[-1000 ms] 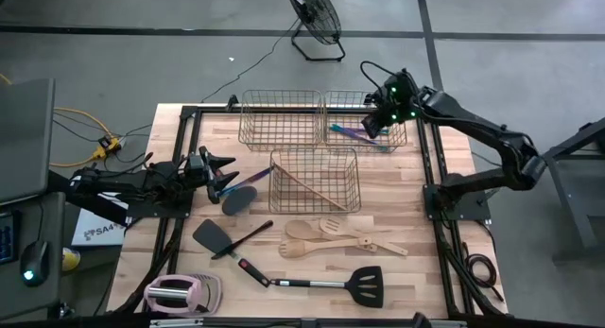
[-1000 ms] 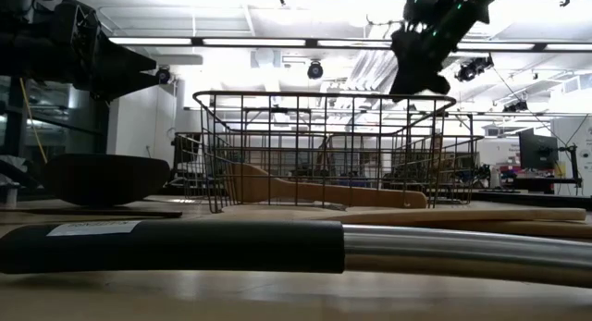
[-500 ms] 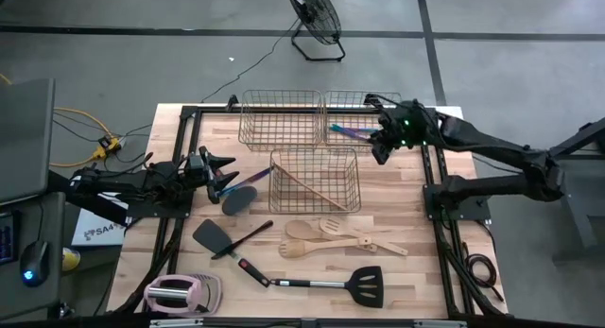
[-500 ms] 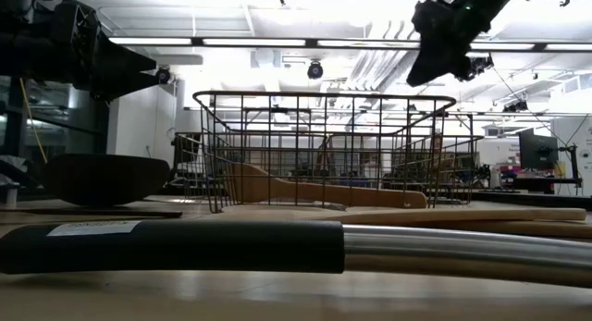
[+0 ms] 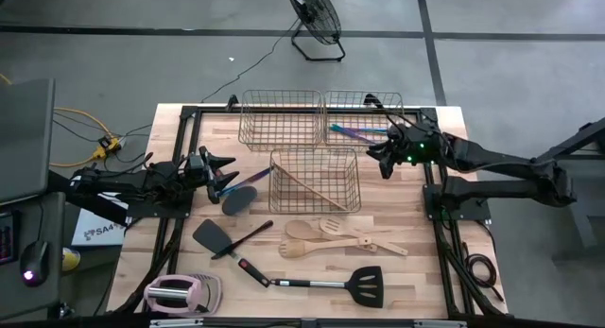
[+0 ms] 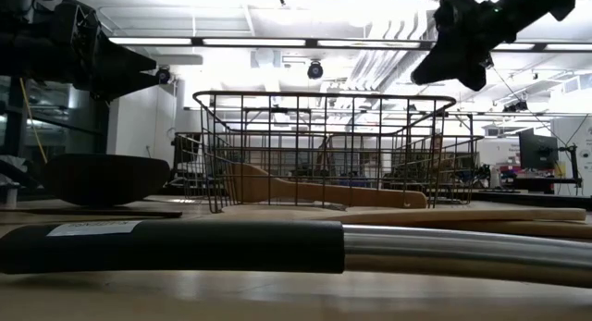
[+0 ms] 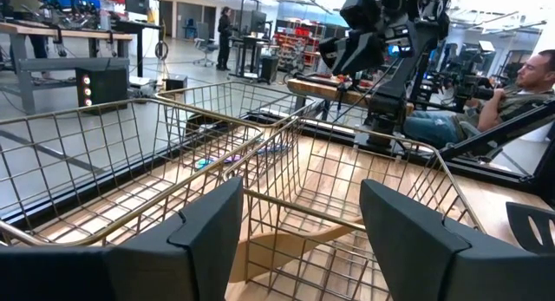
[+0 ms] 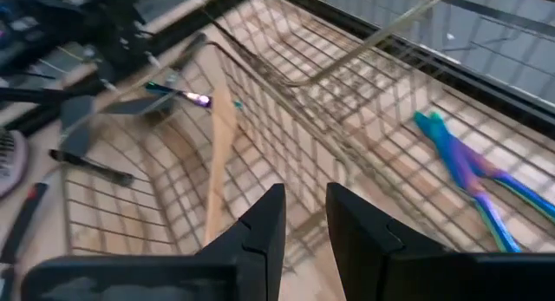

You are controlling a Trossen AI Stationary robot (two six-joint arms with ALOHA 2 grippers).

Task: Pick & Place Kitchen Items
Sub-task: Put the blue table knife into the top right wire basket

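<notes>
Several wooden spoons [image 5: 326, 235] lay just in front of the front basket [image 5: 315, 180]: light, stiff, best gripped mid-handle. Right pincer [image 5: 383, 158] hovered beside it, fingers nearly closed, empty; left pincer [image 5: 223, 173] gaped.

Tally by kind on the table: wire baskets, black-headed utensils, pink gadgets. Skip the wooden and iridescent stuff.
Wire baskets: 3 (back left basket, back right basket, front basket)
Black-headed utensils: 3 (solid spatula, slotted spatula, spoon)
Pink-and-white gadget: 1
Total: 7
</notes>
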